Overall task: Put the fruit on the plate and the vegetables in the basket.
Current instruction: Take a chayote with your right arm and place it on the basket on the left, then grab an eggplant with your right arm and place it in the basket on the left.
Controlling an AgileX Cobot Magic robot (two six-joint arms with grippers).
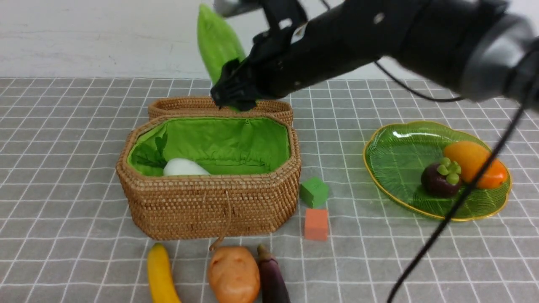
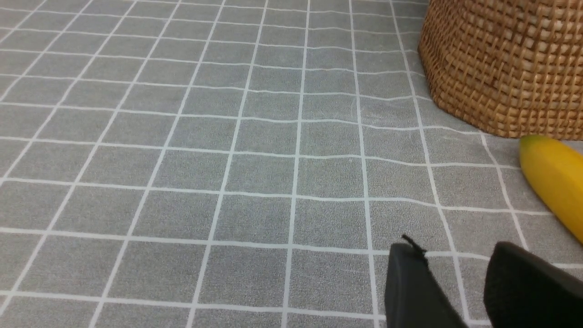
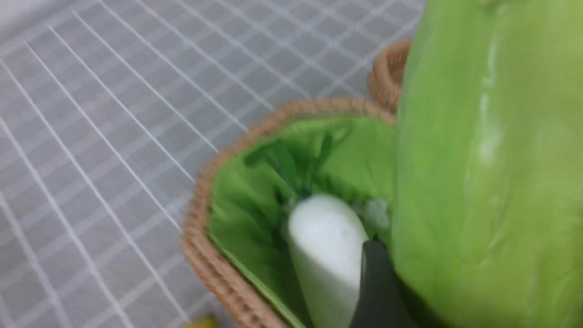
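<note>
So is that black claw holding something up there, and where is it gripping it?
Yes, the right claw holds the green gourd near its lower end, above the basket.

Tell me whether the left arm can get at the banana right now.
Probably yes. The left gripper hangs low over the tablecloth with its jaws apart, and the banana lies just ahead, close to the basket, with nothing between gripper and fruit.
</note>
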